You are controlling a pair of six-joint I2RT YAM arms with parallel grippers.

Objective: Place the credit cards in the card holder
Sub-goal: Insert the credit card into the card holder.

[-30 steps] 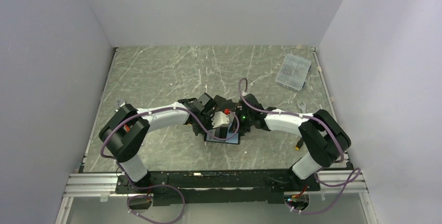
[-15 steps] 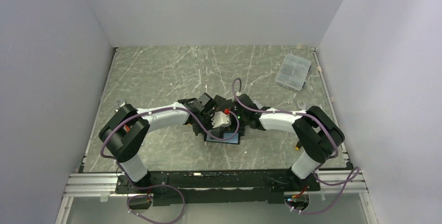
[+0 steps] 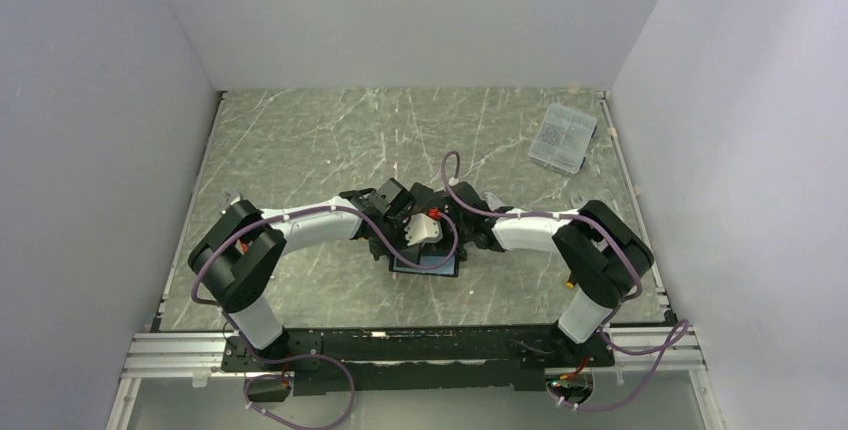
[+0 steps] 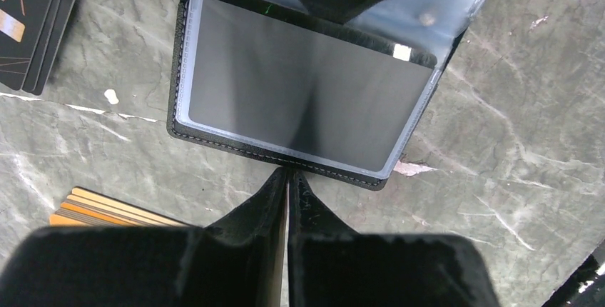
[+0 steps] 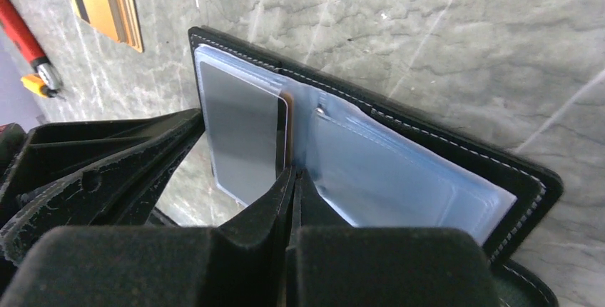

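Observation:
The card holder (image 4: 300,160) lies open on the table, light blue lining up, and also shows in the top view (image 3: 428,263). A silver-grey card (image 4: 300,96) sits in its clear sleeve. In the right wrist view a thin orange edge (image 5: 287,128) shows beside that card (image 5: 242,132). My left gripper (image 4: 287,173) is shut, tips against the holder's near edge. My right gripper (image 5: 295,173) is shut, tips at the sleeve by the fold. Three black cards (image 4: 25,25) and an orange-gold stack (image 4: 107,210) lie loose beside the holder.
A clear plastic box (image 3: 563,136) lies at the far right of the marble table (image 3: 300,140). Both arms meet over the holder near the table's middle. White walls close in three sides.
My right arm has drawn in to the left, its elbow closer to the holder. The left arm and the holder have hardly moved.

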